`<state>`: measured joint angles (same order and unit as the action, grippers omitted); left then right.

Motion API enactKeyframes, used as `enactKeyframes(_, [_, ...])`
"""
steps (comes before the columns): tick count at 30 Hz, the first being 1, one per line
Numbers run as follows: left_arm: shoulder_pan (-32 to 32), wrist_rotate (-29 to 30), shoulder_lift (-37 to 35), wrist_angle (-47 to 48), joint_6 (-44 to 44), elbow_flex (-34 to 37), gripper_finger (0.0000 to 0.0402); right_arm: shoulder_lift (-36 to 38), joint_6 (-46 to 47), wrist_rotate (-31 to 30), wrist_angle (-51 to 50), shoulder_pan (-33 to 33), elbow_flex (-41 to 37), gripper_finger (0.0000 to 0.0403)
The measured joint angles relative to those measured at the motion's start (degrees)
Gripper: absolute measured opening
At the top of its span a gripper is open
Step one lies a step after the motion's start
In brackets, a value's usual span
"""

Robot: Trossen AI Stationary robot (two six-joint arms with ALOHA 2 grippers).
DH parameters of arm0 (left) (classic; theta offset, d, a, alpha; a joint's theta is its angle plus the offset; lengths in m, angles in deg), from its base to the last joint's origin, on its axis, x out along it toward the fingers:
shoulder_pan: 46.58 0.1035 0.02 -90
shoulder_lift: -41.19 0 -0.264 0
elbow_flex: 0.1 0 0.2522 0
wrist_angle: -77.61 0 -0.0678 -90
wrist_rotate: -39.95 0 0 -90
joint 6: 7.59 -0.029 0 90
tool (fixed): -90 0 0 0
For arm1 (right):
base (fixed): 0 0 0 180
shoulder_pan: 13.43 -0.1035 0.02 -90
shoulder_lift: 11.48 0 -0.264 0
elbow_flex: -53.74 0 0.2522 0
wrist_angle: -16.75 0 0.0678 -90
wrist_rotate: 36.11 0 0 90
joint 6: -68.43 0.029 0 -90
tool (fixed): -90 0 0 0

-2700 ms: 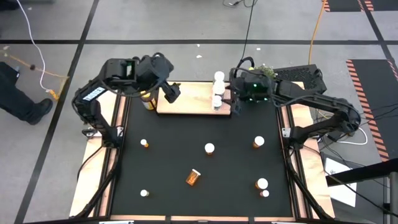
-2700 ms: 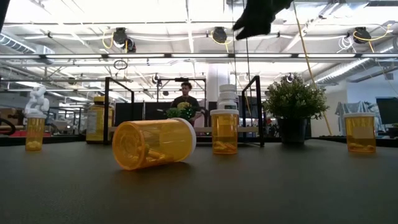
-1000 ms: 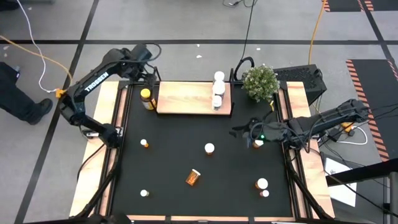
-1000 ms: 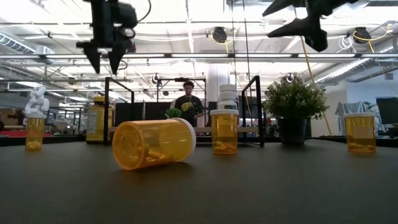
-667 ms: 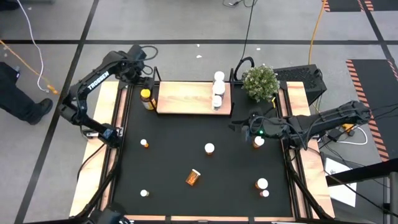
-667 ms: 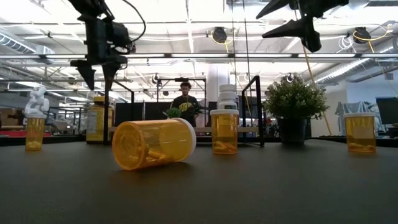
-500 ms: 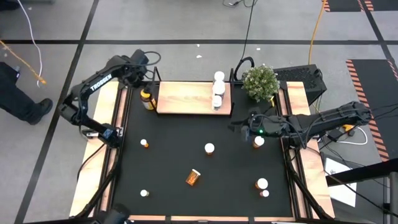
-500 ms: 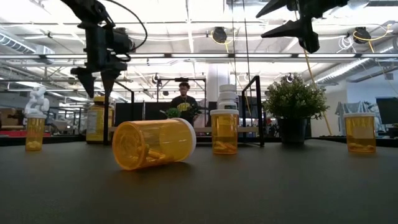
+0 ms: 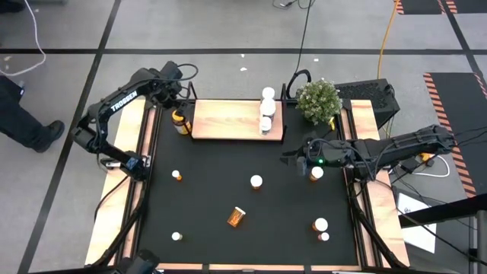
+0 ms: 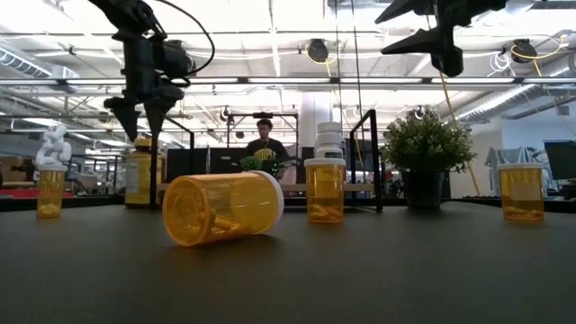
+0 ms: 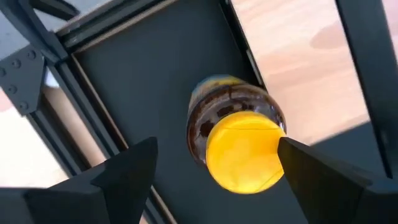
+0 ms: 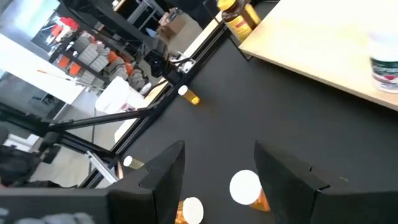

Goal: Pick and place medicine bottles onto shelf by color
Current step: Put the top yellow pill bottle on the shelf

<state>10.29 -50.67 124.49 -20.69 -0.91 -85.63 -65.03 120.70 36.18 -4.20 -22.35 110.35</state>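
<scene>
Nearest the low camera, an orange bottle (image 10: 222, 208) was seen lying on its side on the black mat (image 9: 213, 205), its white cap turned away. In the overhead view, two small bottles (image 9: 176, 236) (image 9: 176, 176) were set near the mat's left edge, and a white-capped pair (image 9: 321, 226) stood close together near the front right corner. An upright orange bottle (image 9: 256, 182) was placed about mid-mat.

The right gripper (image 9: 290, 158) was held above the mat on the right side, beside another orange bottle (image 9: 316, 173) and apart from it; its jaws were parted about halfway and nothing was gripped, as the gap between its fingers (image 12: 166, 171) showed only the mat and bottles below.

Farther back, the shelf (image 9: 236, 119) was laid along the mat's rear edge, with white bottles (image 9: 266, 108) stacked at its right end. A potted plant (image 9: 317, 100) was set just beyond the shelf's right corner.

At the rear left, the left gripper (image 9: 176, 97) was poised over the yellow-lidded jar (image 9: 178, 119), which stood on the mat just beside the shelf's left end. Its jaws were spread wide on either side of the lid, with the fingers (image 11: 127, 171) clear of it and nothing held.

A person (image 10: 265, 144) was visible in the room behind.
</scene>
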Motion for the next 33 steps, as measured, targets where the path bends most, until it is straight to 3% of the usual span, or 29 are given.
enactKeyframes(7, [0.0, 0.1, 0.0, 1.6, -0.9, -3.3, 0.0335, 1.6, -0.5, 0.6, -1.3, 2.7, 0.0, 0.0186])
enactKeyframes(33, [-1.0, 0.4, -0.1, -5.0, 0.3, 3.0, 0.0335, 1.8, -1.0, 1.4, -2.1, 3.3, 0.0, 0.0186])
